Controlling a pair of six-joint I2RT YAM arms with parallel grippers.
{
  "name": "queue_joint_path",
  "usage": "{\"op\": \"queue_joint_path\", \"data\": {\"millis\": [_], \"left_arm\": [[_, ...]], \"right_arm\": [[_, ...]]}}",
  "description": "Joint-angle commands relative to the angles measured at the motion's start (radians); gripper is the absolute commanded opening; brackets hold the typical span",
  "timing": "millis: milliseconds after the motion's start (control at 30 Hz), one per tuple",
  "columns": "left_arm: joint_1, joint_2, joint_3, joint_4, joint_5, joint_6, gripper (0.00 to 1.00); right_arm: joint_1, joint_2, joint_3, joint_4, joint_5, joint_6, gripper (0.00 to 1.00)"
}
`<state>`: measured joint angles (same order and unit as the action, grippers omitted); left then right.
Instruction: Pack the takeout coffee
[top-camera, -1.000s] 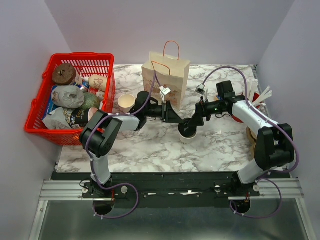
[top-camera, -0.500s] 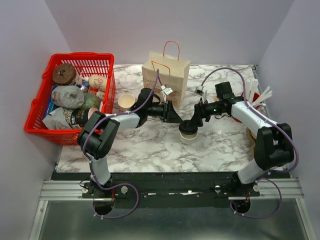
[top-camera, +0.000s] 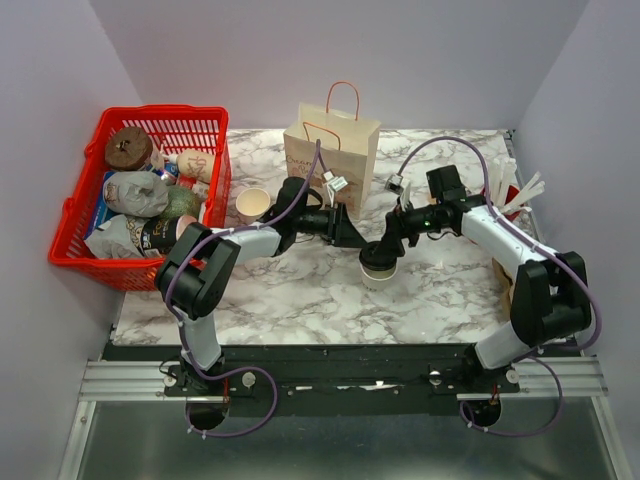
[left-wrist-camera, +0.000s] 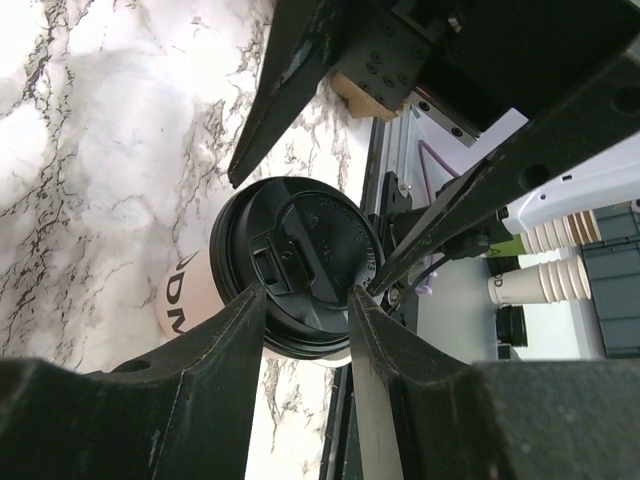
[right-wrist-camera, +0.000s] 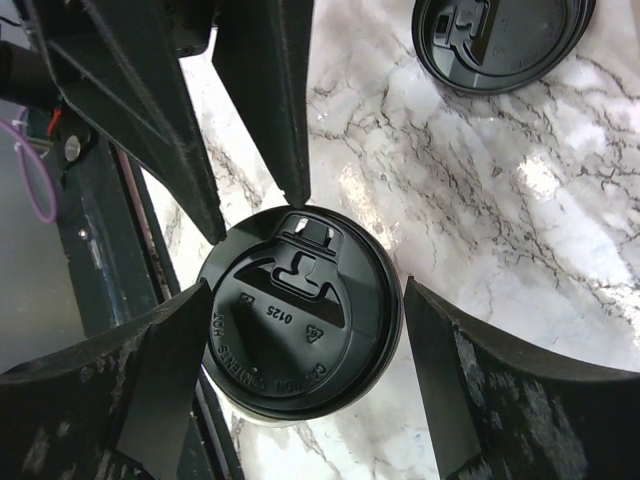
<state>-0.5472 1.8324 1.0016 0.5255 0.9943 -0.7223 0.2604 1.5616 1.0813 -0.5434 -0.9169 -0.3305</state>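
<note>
Takeout coffee (top-camera: 378, 268) looks boxed in to me: right gripper (right-wrist-camera: 305, 290) straddles the lid, left gripper (left-wrist-camera: 307, 292) tips crowd its rim. Paper bag (top-camera: 335, 155) behind; table (top-camera: 300, 300) open in front.

loose lid (right-wrist-camera: 500, 45): cut by top edge | takeout coffee (left-wrist-camera: 300, 260): lettering partly hidden

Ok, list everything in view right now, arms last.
takeout coffee: one, whitish cup with black lid, table centre
paper bag: one, tan with red handles, upright, back centre
tan cup: one, cream inside, beside the basket
loose lid: one, black, flat on the table
basket: one, red, left edge, holding wrapped items
white sticks: several, in something red, right edge
table: one, white marble
left fingers: two, black, apart, tips at the coffee's lid
right fingers: two, black, apart, flanking the coffee's lid
</note>
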Motion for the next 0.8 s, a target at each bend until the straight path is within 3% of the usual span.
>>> {"op": "queue_joint_path", "data": {"millis": [0, 300, 767], "left_arm": [[-0.003, -0.041, 0.000, 0.039, -0.013, -0.006, 0.46], [0.007, -0.022, 0.041, -0.084, -0.078, 0.066, 0.47], [-0.007, 0.033, 0.083, -0.050, -0.069, 0.061, 0.48]], "right_arm": [[0.019, -0.046, -0.021, -0.007, 0.033, -0.056, 0.85], [0.042, -0.078, -0.058, -0.018, 0.049, -0.088, 0.83], [0.100, -0.120, -0.070, -0.040, 0.128, -0.162, 0.79]]}}
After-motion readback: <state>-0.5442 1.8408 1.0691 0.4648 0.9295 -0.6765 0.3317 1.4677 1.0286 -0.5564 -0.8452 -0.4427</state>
